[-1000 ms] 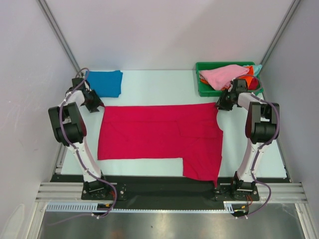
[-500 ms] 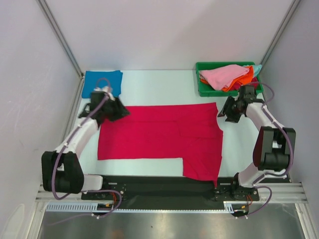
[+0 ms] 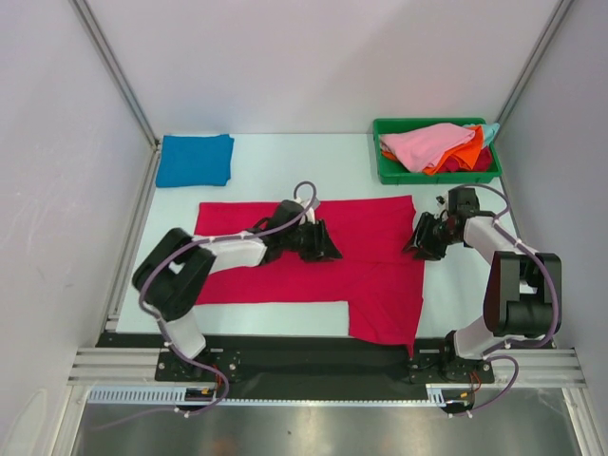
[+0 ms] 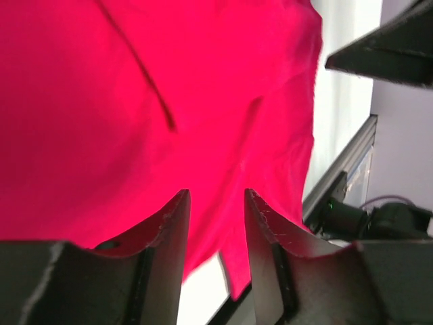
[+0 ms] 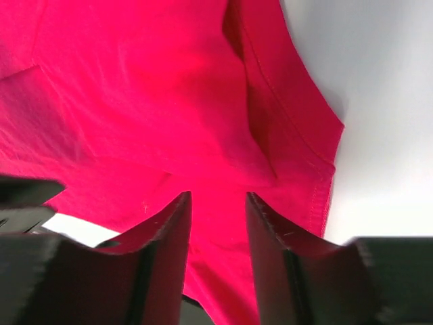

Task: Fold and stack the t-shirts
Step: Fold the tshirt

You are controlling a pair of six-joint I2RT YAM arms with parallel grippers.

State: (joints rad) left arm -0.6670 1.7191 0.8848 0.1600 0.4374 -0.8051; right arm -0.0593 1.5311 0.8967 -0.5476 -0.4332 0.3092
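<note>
so, crimson t-shirt lies spread flat mid-bench, with one flap running off toward 5 o'clock over the near edge of the bench. folded blue t-shirt sits at 10 o'clock; pink t-shirt and orange t-shirt are heaped in the green bin at 1 o'clock.

left gripper is released, jaws parted over the middle of the crimson panel with nothing between them. right gripper is also released, low over the shirt's 3 o'clock edge by the seam.

risks as i read them:
- left closes mid-panel instead of on an edge, so it tents the cloth and the fold comes out bunched.
- right catches only the top layer at the seam, so the under layer stays behind and the fold skews.
- the two lift unevenly, giving a diagonal crease.
- left forearm lies low across the shirt's 9 o'clock half; any sweep could drag wrinkles in.
- the 5 o'clock flap could snag on the near rail when pulled.
</note>
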